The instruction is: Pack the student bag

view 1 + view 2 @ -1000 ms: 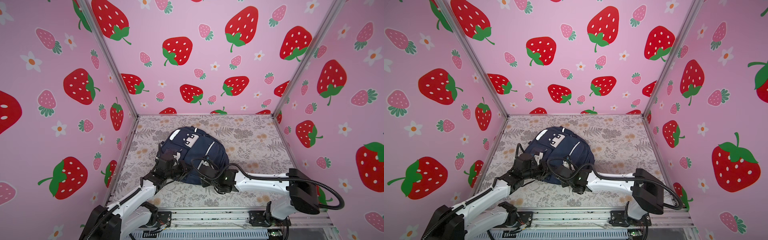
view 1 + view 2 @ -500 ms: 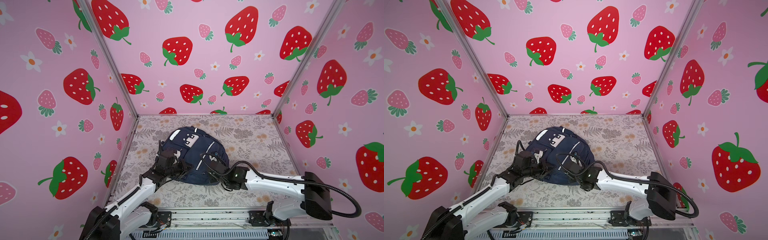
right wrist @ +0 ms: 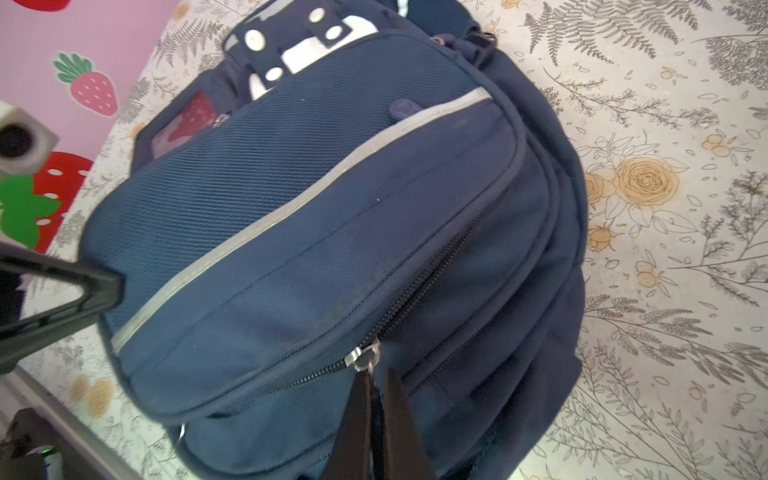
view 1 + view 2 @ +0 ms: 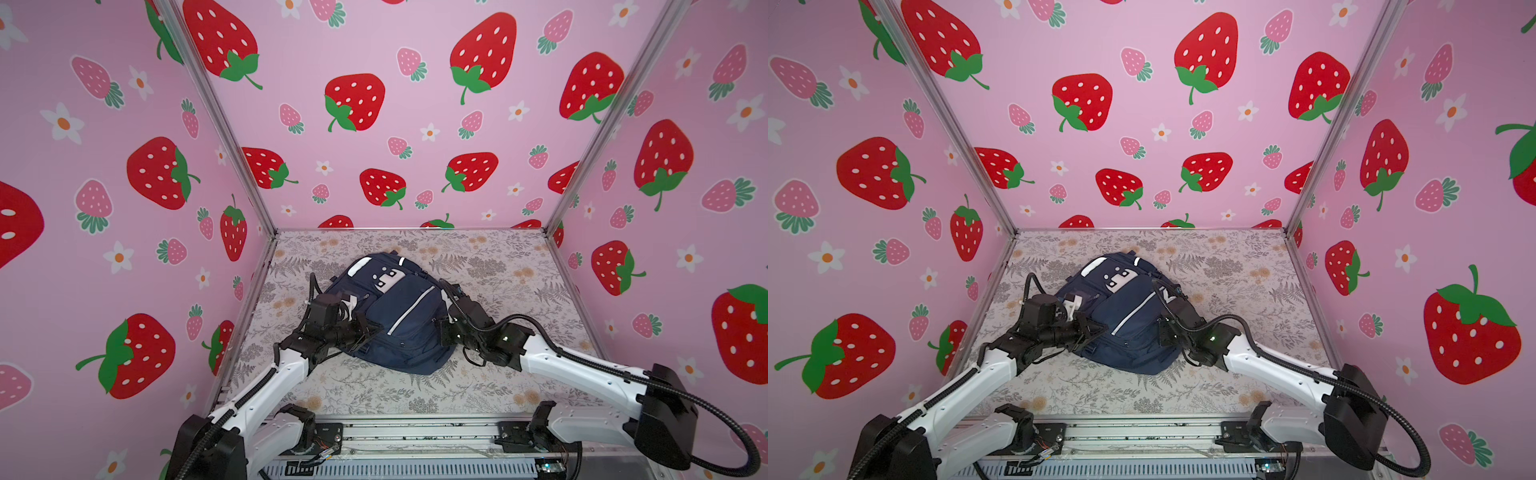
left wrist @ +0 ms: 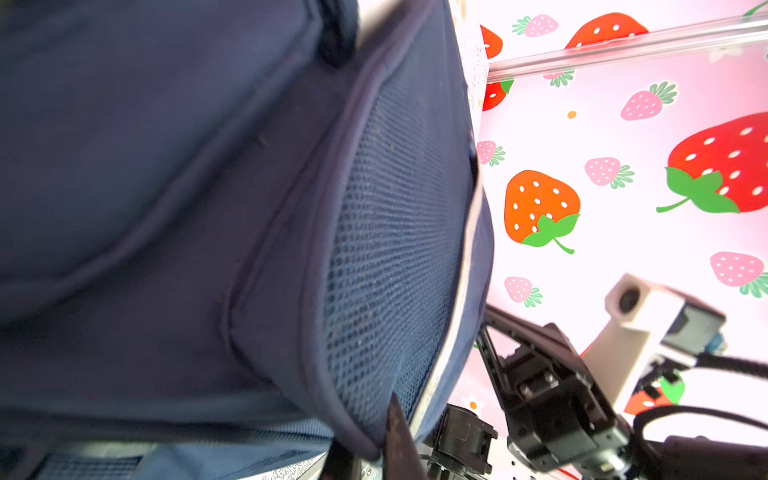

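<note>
The student bag lies front-up on the floral surface, left of centre, with a tool at each flank. The right tool is pinched shut on the dark tab of the zip pull at the front pocket. The left tool is closed too, tips against the bag's side by the mesh pocket (whether any cloth sits between them I cannot tell). The likely trouble: the tab looks thin and slick, so a tug off the line of the zip could slip it free. The soft, bulging woven nylon may also bunch and jam the slider, or the whole bag may slide on the smooth surface if the left tool fails to brace it. A grey reflective stripe crosses the ribbed pocket.
</note>
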You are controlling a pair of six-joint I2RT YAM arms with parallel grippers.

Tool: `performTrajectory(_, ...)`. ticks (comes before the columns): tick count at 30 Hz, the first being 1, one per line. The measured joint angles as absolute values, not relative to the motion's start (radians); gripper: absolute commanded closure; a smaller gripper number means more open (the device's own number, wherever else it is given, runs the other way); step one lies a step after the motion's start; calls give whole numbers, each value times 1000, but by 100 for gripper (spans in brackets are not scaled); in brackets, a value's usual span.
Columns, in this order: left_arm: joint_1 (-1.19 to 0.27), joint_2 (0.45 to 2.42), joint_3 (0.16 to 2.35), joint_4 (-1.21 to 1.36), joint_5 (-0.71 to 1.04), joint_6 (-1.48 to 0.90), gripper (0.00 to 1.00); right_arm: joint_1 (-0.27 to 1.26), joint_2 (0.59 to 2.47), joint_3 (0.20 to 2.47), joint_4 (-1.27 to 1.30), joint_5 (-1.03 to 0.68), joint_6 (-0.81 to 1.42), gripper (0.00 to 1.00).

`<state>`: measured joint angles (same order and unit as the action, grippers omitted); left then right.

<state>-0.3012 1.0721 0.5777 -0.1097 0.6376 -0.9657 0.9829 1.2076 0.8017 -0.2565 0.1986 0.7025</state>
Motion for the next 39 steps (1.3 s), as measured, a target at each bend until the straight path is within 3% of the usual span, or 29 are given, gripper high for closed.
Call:
performTrajectory(10, -163, 1349, 777, -238, 688, -842, 97, 1239, 1227, 822, -248, 307, 751, 100)
performTrajectory(13, -103, 1402, 815, -239, 651, -832, 64, 1270, 1301, 877, -239, 316, 763, 100)
performTrajectory(16, -30, 1396, 830, -224, 542, -839, 41, 1273, 1345, 892, -263, 315, 766, 100)
performTrajectory(17, -25, 1378, 830, -228, 525, -846, 38, 1272, 1356, 895, -265, 313, 766, 100)
performTrajectory(23, -119, 1058, 746, -244, 491, -910, 36, 1251, 1383, 900, -244, 260, 773, 100)
performTrajectory(26, -270, 926, 673, -244, 463, -999, 34, 1247, 1386, 900, -224, 238, 785, 100)
performTrajectory(31, -496, 896, 588, -233, 394, -1147, 28, 1246, 1387, 899, -220, 226, 796, 100)
performTrajectory(39, -595, 976, 569, -155, 305, -1287, 29, 1246, 1387, 891, -204, 222, 815, 100)
